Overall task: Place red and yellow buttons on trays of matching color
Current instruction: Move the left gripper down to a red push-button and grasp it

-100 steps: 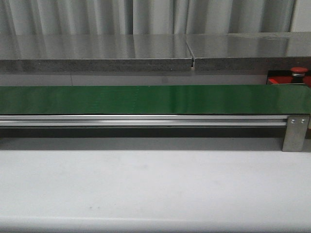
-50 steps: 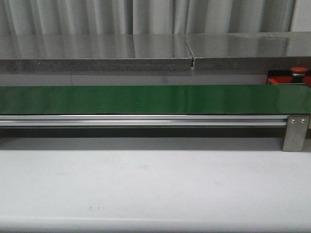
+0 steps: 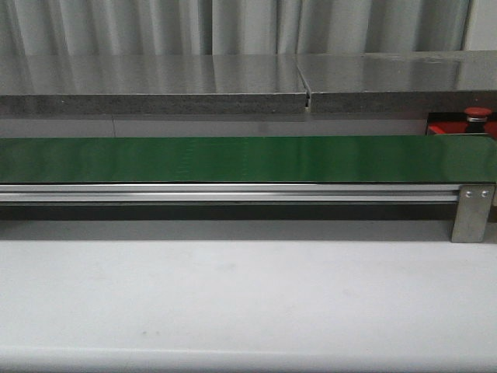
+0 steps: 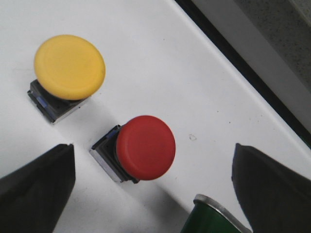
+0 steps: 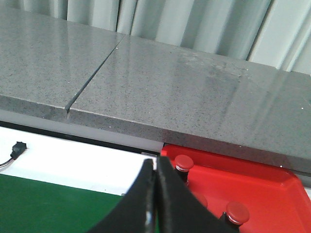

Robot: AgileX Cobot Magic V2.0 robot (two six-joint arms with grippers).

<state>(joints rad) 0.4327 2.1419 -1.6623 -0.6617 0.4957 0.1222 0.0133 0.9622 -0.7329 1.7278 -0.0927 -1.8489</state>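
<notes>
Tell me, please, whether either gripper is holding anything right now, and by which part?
Nothing is held. The left gripper is open above the red button; the right gripper is shut with nothing between its fingers.

My left gripper (image 4: 153, 194) spread wide, both dark fingers apart, my right gripper (image 5: 156, 204) pressed closed, fingertips touching, nothing between.

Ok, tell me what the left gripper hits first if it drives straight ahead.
Likely the red button, which sits between the open left gripper fingers; the yellow button lies off to one side. Depth is unclear.

Red button (image 4: 146, 147) beside yellow button (image 4: 69, 66), upright; more red buttons (image 5: 237, 212) in red tray (image 5: 272, 189).
</notes>
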